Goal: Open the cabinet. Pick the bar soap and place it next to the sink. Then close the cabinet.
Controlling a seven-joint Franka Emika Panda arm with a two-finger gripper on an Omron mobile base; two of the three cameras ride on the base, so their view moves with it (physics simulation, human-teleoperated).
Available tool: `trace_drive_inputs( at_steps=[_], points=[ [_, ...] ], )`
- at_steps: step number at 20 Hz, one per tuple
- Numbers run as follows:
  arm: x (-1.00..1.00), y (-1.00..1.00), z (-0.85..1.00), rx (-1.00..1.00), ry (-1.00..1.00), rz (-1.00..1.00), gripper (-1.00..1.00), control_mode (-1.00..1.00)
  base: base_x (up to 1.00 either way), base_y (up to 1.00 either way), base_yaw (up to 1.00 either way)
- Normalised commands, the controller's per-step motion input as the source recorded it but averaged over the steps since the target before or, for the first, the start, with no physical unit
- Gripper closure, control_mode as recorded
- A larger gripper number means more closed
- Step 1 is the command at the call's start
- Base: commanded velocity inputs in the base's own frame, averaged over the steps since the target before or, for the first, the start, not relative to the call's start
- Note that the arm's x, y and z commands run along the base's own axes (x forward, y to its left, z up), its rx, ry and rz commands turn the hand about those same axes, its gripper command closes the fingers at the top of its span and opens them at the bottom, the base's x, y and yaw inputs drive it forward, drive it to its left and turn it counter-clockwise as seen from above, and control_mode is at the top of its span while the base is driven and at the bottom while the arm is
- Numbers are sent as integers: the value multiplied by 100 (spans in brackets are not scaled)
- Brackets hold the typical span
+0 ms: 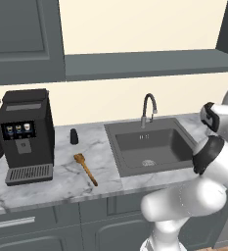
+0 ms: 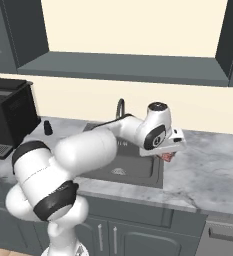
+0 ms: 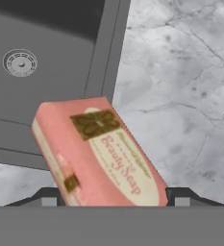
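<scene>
Hand view: soap point(image 3: 101, 151), frame centre, clamped in gripper point(image 3: 111, 197) above sink point(image 3: 51, 53) rim at upper left; shift toward marble counter point(image 3: 180, 96) at right, lower flat, then release.

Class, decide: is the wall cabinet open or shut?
Open: the cabinet shows its cream back and bare shelf, with one door swung aside.

Counter point(image 1: 61, 181) — coffee machine point(image 1: 25, 135) at left, spatula point(image 1: 85, 169) between it and sink point(image 1: 152, 147); cabinet point(image 1: 145, 61) above; bar soap point(image 3: 99, 153) over the sink's right rim.
</scene>
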Motion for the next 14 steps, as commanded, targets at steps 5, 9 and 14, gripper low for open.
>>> trace_drive_inputs(
  at_steps=[5, 9, 14],
  points=[
    [21, -11, -19, 4, 3, 0, 100, -100, 0, 0, 0],
    [34, -8, -20, 2, 0, 3, 100, -100, 0, 0, 0],
    [17, -17, -27, 6, 0, 4, 100, -100, 0, 0, 0]
  ],
)
